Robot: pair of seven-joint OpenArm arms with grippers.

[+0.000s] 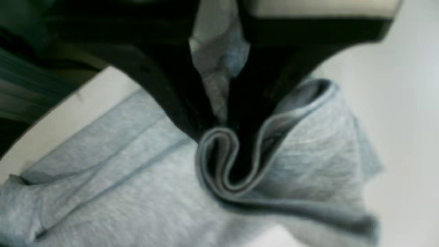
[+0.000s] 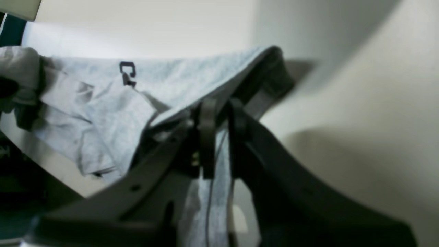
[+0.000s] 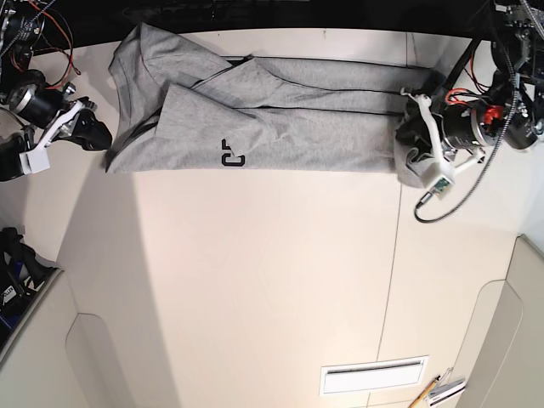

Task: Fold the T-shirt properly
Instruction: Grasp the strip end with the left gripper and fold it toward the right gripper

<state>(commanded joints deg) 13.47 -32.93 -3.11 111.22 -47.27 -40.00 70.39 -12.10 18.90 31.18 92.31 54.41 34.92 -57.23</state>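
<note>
The heather-grey T-shirt lies folded into a long band along the far edge of the table, with part of its black lettering showing on a folded flap. My left gripper is shut on the band's end at the base view's right. The left wrist view shows its fingers pinching bunched layers of the T-shirt. My right gripper is empty, just beside the opposite end. In the right wrist view the gripper hovers over the edge of the T-shirt, and the lettering shows beyond it.
A cable loop hangs from the left arm onto the table. A slotted vent and a pencil are near the front right. White panels border the front corners. Wires sit at the back left.
</note>
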